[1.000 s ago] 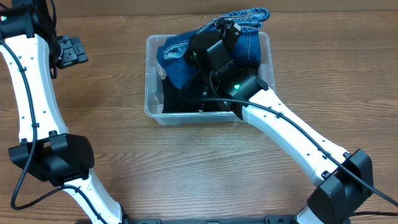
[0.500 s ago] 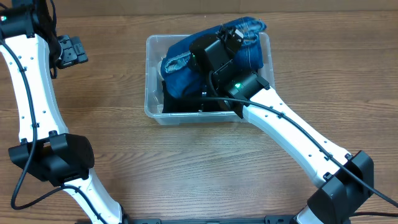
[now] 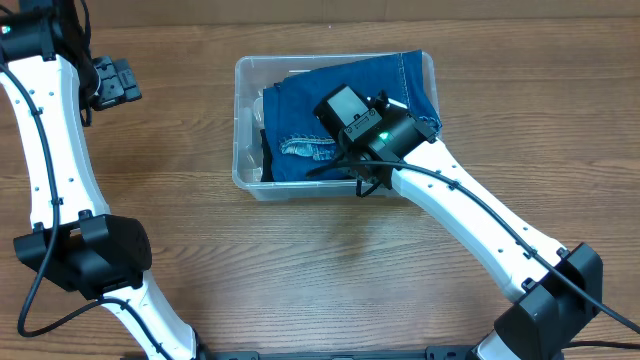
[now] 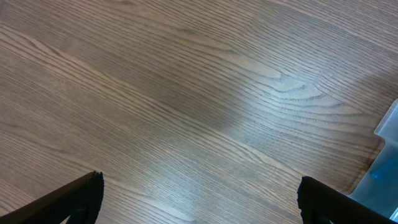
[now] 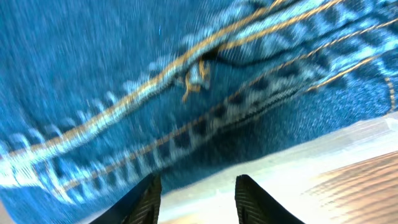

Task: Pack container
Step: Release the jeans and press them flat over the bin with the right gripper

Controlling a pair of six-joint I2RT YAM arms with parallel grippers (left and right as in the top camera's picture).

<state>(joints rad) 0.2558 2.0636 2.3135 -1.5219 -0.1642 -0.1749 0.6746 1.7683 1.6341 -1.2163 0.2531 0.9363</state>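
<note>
The container (image 3: 243, 120) is a clear plastic tub at the table's middle back. Blue jeans (image 3: 310, 110) lie spread inside it and fill most of it, one edge draping over the right rim. A dark garment (image 3: 268, 160) shows beneath them at the left. My right gripper (image 3: 368, 183) hangs over the tub's front rim, open and empty. In the right wrist view its fingertips (image 5: 199, 190) stand apart above the jeans' seam (image 5: 199, 68) and the tub's pale rim (image 5: 305, 158). My left gripper (image 3: 115, 82) is open and empty over bare table at the far left.
The wooden table (image 3: 300, 270) surrounds the tub. In the left wrist view a corner of the tub (image 4: 388, 152) shows at the right edge, with wood grain (image 4: 186, 93) below the wide-spread fingers.
The jeans were bunched and held up over the tub's back right; now they lie flat inside it. My right gripper moved toward the front rim and let go. The left arm stayed still.
</note>
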